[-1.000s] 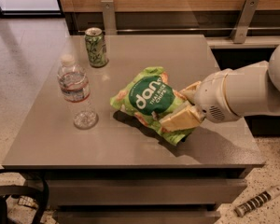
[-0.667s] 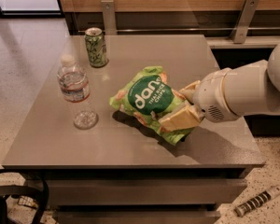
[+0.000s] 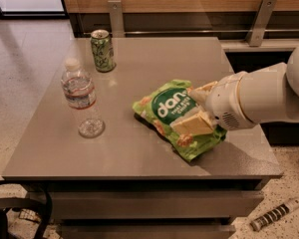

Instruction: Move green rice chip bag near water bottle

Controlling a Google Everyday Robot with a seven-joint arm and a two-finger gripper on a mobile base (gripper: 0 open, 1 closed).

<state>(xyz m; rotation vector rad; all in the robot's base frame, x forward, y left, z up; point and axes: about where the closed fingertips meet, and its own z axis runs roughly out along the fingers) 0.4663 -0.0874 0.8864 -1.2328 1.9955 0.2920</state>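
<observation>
A water bottle (image 3: 81, 96), white cap fitted, is observed upright at the left of the grey table (image 3: 139, 153); its fill level cannot be determined. A green soda can (image 3: 102, 50) is noted upright just beyond it. The green rice chip bag (image 3: 162, 111) is found right of centre, well apart from the bottle. The gripper (image 3: 184, 108), entering from the right, is clamped on the bag's right portion.

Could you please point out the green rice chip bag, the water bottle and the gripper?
green rice chip bag (image 3: 165, 111): camera view, dark oval logo.
water bottle (image 3: 79, 92): camera view, label band.
gripper (image 3: 183, 109): camera view, midway between jaws, on the bag's right half.
</observation>
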